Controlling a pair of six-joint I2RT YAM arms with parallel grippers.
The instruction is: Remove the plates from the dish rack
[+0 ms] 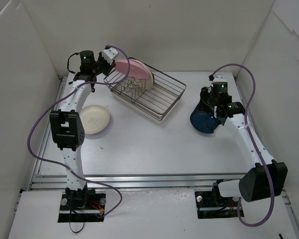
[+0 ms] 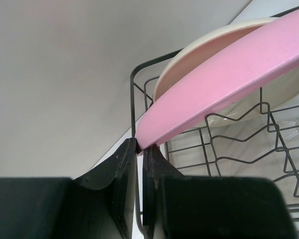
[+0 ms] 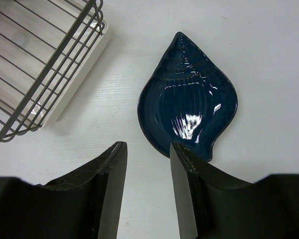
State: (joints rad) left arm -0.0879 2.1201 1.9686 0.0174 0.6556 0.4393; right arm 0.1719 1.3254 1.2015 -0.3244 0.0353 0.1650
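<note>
The dark wire dish rack (image 1: 162, 94) stands at the back middle of the table. A pink plate (image 1: 134, 72) leans on edge at its left end, with a cream plate (image 2: 204, 50) right behind it. My left gripper (image 1: 112, 57) is shut on the rim of the pink plate (image 2: 229, 74), at the rack's left end. A cream plate (image 1: 94, 119) lies flat on the table to the left. A dark blue shell-shaped plate (image 3: 189, 102) lies flat on the right (image 1: 204, 122). My right gripper (image 3: 147, 149) is open and empty well above the blue plate.
White walls close in the table at the left, back and right. The rack (image 3: 40, 64) stands on a white base, left of the blue plate. The table's near edge meets a metal rail (image 1: 154, 179).
</note>
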